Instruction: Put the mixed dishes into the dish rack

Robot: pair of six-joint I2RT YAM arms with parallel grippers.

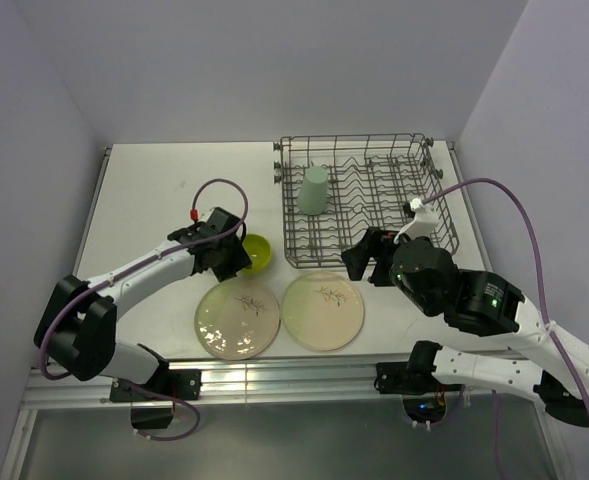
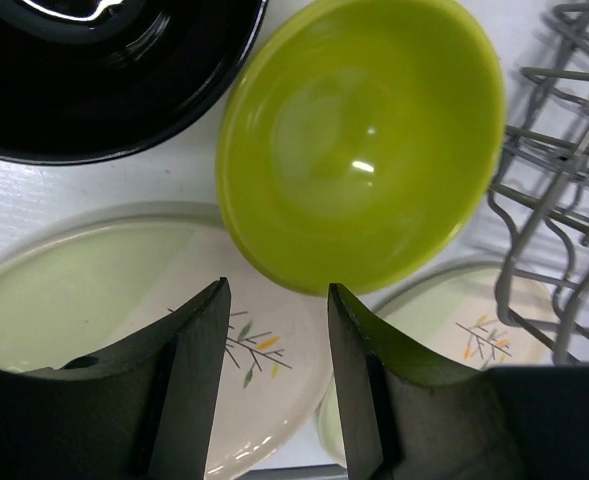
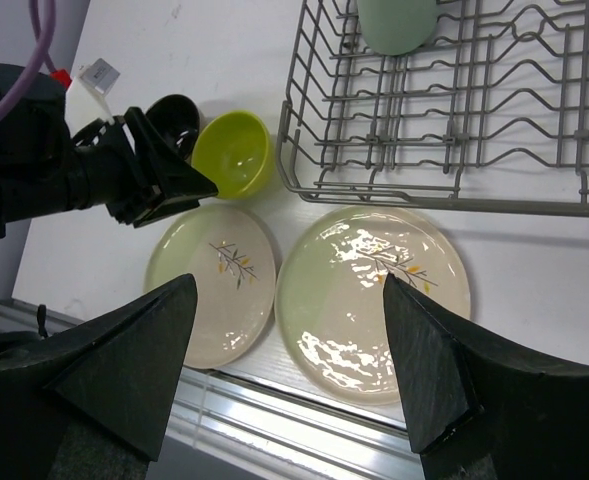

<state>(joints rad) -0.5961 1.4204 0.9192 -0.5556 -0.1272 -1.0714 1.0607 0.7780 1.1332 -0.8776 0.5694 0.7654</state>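
The grey wire dish rack (image 1: 374,200) stands at the back right with the pale mint cup (image 1: 313,190) upside down in its left end. The lime-green bowl (image 1: 257,253) sits left of the rack; it also shows in the left wrist view (image 2: 364,140). Two cream plates with leaf sprigs (image 1: 237,320) (image 1: 322,310) lie in front. The dark cup (image 2: 104,70) stands beside the bowl and also shows in the right wrist view (image 3: 174,112). My left gripper (image 2: 274,290) is open and empty, just short of the bowl's near rim. My right gripper (image 3: 289,285) is wide open and empty above the plates.
The rack's front wall (image 3: 434,195) runs just behind the right plate. The table's metal front rail (image 1: 274,375) lies close in front of both plates. Walls close in the table on the left, back and right.
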